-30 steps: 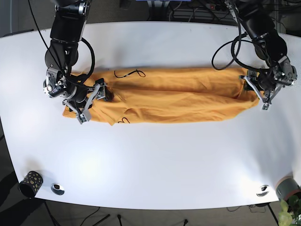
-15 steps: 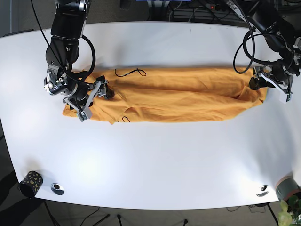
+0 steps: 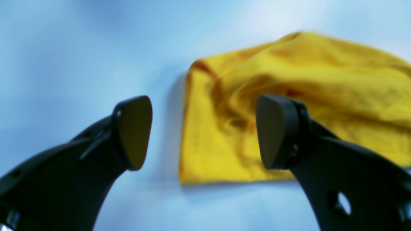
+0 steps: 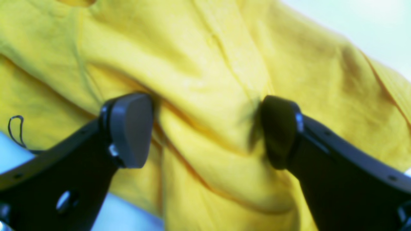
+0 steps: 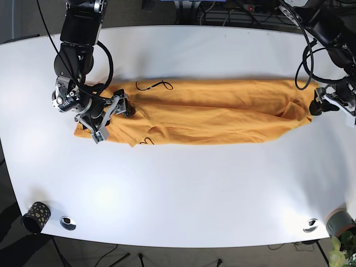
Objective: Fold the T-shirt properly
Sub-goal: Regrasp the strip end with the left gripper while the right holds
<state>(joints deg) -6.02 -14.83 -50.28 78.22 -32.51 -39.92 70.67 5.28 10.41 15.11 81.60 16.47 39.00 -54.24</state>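
The orange T-shirt (image 5: 211, 114) lies as a long folded band across the white table (image 5: 183, 189). My right gripper (image 5: 111, 119) sits on its left end in the base view. In the right wrist view that gripper (image 4: 205, 131) is open, both fingers pressed into the T-shirt (image 4: 208, 64), and a ridge of cloth bulges between them. My left gripper (image 5: 332, 107) hovers just past the shirt's right end. It is open in the left wrist view (image 3: 205, 131), holds nothing, and the T-shirt's end (image 3: 305, 80) lies beyond its fingertips.
A thin black line is printed on the shirt's upper left part. At the front left stand a patterned black cup (image 5: 36, 217) and a small metal disc (image 5: 68, 223). Another disc (image 5: 310, 225) and a grey pot (image 5: 340, 222) are at the front right.
My left gripper has drawn away to the right, off the shirt's end toward the table edge. The right gripper has stayed on the shirt's left end, shifted only slightly.
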